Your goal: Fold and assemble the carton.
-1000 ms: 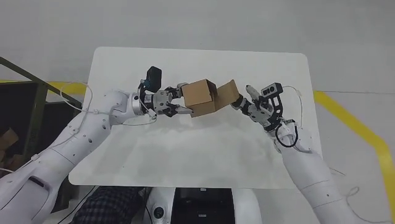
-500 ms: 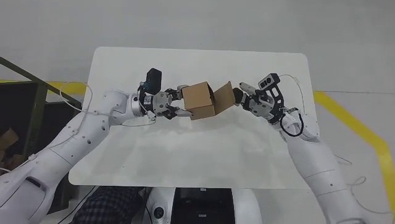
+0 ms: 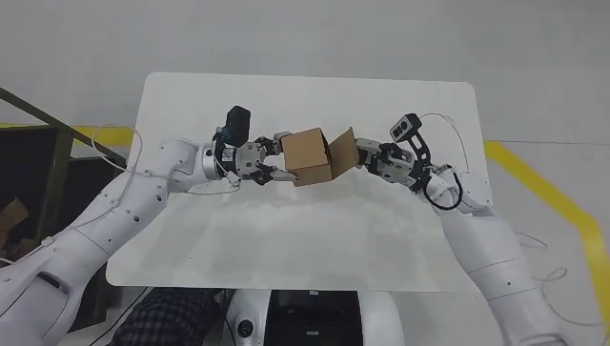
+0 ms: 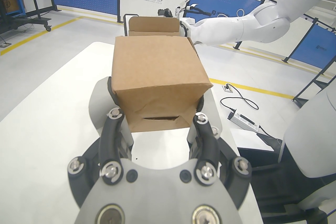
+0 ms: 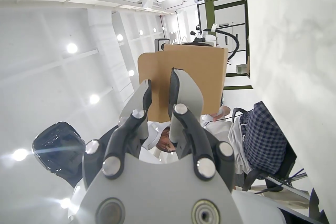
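L hand (image 4: 157,97) clamps carton (image 4: 155,64); R hand (image 5: 160,80) part-open beside flap (image 5: 199,70).

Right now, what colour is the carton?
The carton is plain brown, seen best in the left wrist view.

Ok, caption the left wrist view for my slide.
Left hand grips the carton by its closed end; the far flap stands open toward the right arm.

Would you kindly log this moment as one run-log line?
left gripper: shut on brown cardboard carton | right gripper: mostly shut, at carton's end flap | stage: end flap not yet folded shut
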`<state>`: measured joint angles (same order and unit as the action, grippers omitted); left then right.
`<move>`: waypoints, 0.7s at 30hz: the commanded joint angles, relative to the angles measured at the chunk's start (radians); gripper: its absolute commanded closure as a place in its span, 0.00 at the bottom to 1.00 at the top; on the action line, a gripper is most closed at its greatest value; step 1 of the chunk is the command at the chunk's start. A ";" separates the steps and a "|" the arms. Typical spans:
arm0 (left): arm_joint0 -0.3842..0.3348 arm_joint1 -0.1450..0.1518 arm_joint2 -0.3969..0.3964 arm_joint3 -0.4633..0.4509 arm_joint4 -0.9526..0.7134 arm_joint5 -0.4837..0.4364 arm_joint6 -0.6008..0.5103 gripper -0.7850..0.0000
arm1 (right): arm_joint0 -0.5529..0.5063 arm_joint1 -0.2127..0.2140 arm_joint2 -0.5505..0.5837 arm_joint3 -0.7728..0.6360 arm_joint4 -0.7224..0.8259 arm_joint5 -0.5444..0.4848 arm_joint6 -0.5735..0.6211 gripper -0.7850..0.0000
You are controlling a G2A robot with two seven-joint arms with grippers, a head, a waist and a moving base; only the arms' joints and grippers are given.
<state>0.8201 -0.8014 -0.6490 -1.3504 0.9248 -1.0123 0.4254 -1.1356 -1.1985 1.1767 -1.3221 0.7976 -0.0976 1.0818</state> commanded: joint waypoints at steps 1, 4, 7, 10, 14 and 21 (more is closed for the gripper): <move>-0.001 0.001 0.002 0.000 0.001 0.000 -0.003 0.68 | 0.003 0.001 0.003 -0.006 -0.017 0.002 -0.002 0.80; -0.004 0.002 0.006 0.001 0.000 0.000 -0.014 0.68 | 0.007 0.006 0.008 -0.022 -0.060 0.012 -0.007 0.80; -0.008 0.002 0.010 0.001 -0.003 0.000 -0.026 0.68 | 0.007 0.010 0.014 -0.040 -0.098 0.027 -0.010 0.79; -0.012 0.002 0.014 0.003 -0.008 0.000 -0.036 0.68 | 0.006 0.015 0.018 -0.055 -0.135 0.040 -0.012 0.77; -0.016 0.001 0.016 0.006 -0.013 0.000 -0.049 0.69 | 0.005 0.019 0.020 -0.074 -0.164 0.059 -0.012 0.72; -0.019 -0.001 0.018 0.007 -0.018 0.000 -0.072 0.69 | 0.002 0.024 0.021 -0.099 -0.197 0.076 -0.007 0.67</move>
<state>0.8007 -0.8025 -0.6312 -1.3435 0.9077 -1.0123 0.3547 -1.1331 -1.1746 1.1984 -1.4197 0.6043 -0.0230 1.0746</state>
